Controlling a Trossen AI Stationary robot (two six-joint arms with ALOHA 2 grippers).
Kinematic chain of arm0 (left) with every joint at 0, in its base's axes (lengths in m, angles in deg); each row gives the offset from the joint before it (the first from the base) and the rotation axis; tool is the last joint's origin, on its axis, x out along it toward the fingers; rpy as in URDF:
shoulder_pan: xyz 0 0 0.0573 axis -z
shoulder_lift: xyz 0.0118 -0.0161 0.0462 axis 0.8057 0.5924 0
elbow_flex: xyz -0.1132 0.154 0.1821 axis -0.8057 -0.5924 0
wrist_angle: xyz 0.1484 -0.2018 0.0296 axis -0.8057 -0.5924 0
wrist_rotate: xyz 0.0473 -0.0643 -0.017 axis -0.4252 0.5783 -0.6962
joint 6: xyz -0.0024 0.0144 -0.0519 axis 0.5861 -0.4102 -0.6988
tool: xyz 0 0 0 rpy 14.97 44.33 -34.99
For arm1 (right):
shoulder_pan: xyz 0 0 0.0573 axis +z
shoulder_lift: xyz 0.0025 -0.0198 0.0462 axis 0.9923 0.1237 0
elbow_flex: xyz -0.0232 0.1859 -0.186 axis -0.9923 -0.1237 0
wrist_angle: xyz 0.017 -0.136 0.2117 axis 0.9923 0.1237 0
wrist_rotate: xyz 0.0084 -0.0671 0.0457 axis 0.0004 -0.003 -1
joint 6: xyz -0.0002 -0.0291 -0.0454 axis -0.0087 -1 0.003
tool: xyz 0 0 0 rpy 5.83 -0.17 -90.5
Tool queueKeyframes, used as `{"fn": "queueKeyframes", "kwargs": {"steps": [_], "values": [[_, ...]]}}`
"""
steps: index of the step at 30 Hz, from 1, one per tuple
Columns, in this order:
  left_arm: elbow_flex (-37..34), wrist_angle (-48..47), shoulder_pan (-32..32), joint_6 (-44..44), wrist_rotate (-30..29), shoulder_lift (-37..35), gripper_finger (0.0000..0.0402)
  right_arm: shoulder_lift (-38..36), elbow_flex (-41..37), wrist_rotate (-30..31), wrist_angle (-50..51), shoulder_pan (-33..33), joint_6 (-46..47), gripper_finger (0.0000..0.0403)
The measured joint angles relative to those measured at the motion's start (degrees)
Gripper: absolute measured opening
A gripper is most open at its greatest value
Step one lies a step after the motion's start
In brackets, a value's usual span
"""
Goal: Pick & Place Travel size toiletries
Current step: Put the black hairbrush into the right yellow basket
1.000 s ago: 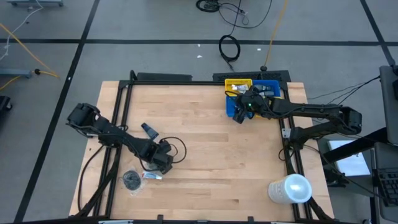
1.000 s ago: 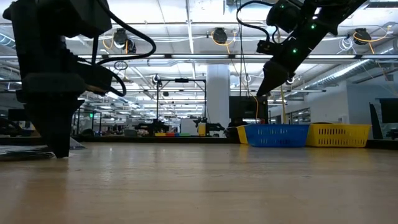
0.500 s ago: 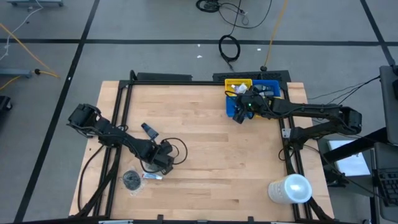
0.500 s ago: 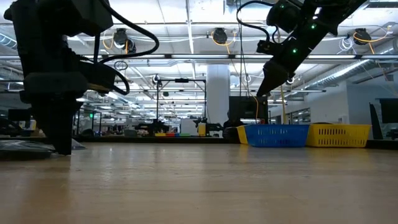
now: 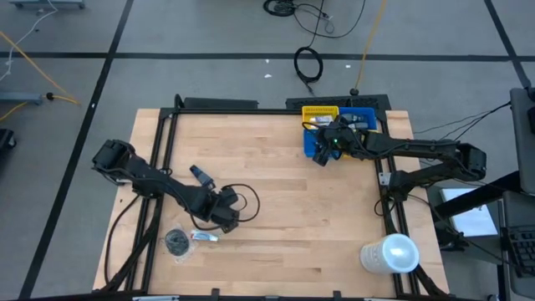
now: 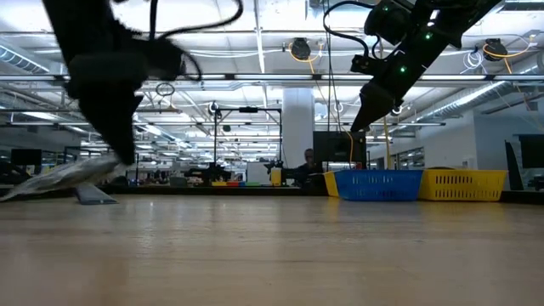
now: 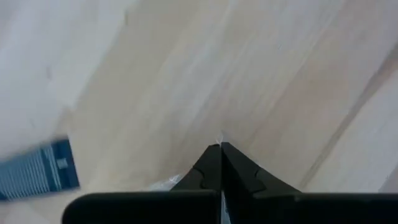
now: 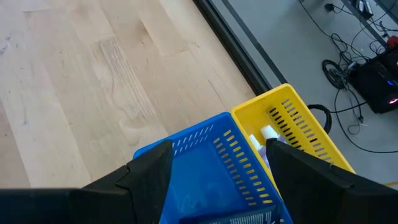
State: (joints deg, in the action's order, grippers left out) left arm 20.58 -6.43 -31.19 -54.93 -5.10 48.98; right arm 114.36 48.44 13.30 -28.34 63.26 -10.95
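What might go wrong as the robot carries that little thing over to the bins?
1. The left hand seems to pinch a thin pale packet only by one end, and it hangs tilted, so it may slip out on the way.
2. The right hand hovers open above the blue bin. If the left arm heads there, the two arms could bump.

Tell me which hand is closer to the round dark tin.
Left. The left hand is just beside the round dark tin; the right hand hovers by the blue bin across the table.
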Motion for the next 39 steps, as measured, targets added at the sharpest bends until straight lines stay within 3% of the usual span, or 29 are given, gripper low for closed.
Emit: {"fn": "queueKeyframes", "kwargs": {"steps": [9, 15, 21, 25, 32, 39], "values": [[10.78, -2.46, -1.96, 10.93, -12.73, -0.17, 0.0000, 0.00, 0.00, -0.17, -0.01, 0.01, 0.00, 0.0254], [16.47, 0.38, -5.14, 19.68, -24.35, -0.20, 0.0000, 0.00, 0.00, -0.69, 0.00, 0.02, 0.00, 0.0254], [19.26, 12.48, -9.07, 32.88, -29.39, -0.26, 0.0000, 0.00, 0.00, -8.69, -2.98, 0.02, 0.31, 0.0254], [19.31, 22.86, -11.50, 42.73, -27.99, -0.26, 0.0000, 0.00, 0.00, -14.02, -5.41, 0.04, 0.96, 0.0254], [19.31, 33.67, -14.38, 51.25, -23.53, -0.26, 0.0000, 0.00, 0.00, -19.24, -6.63, 1.97, 0.39, 0.0254], [19.32, 42.04, -16.63, 57.48, -12.10, -0.26, 0.0000, -0.01, 0.00, -19.96, -7.90, 6.14, -0.18, 0.0254]]}}
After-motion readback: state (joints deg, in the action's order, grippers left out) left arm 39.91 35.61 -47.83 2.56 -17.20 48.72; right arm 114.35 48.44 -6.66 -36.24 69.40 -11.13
